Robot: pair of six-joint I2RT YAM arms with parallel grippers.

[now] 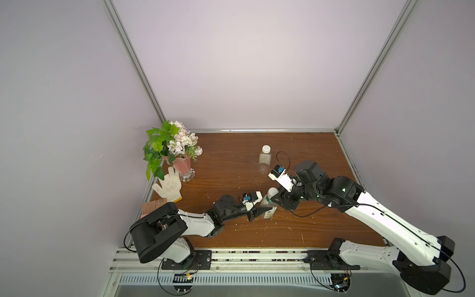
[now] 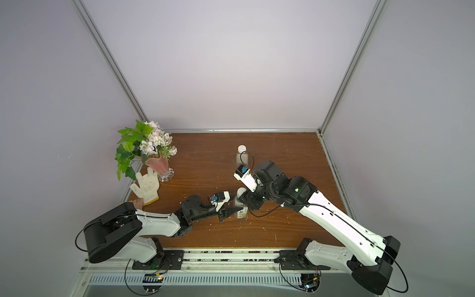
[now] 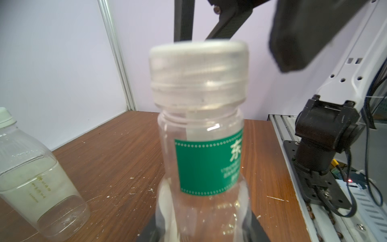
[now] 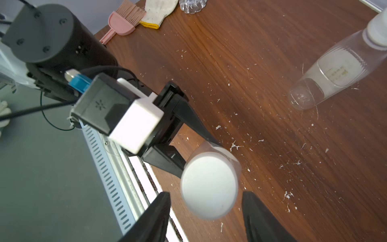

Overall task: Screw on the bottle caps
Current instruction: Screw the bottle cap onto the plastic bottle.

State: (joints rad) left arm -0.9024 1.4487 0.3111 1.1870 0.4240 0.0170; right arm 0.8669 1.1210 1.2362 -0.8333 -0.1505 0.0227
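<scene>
1. one bottle looks finished: the plain bottle (image 1: 264,162) stands upright towards the far side of the table (image 1: 226,154), about mid-width, with its white cap (image 1: 266,148) on the neck and nothing touching it.
2. the labelled bottle (image 3: 205,167) is held upright in the air nearer to us, close to the middle of the table and well apart from the plain one. the left gripper (image 1: 264,210) comes in from the left and is clenched on its lower body, one finger on each side, bracing it.
3. the second cap (image 3: 199,60) sits level on this bottle's neck, its skirt reaching down close to the neck ring. we cannot tell from the pictures how tight it is.
4. the right gripper (image 4: 205,194) hangs over that cap from the right. its jaws are released, one on each side of the cap with a thin gap showing on both sides, so it is gripping nothing.
5. our judgement: the task is well past halfway. what may be left is another twist or two on the second cap, then setting down the bottle.
6. the flower vase (image 1: 183,165) and the glove (image 1: 168,186) on the left play no part.
</scene>
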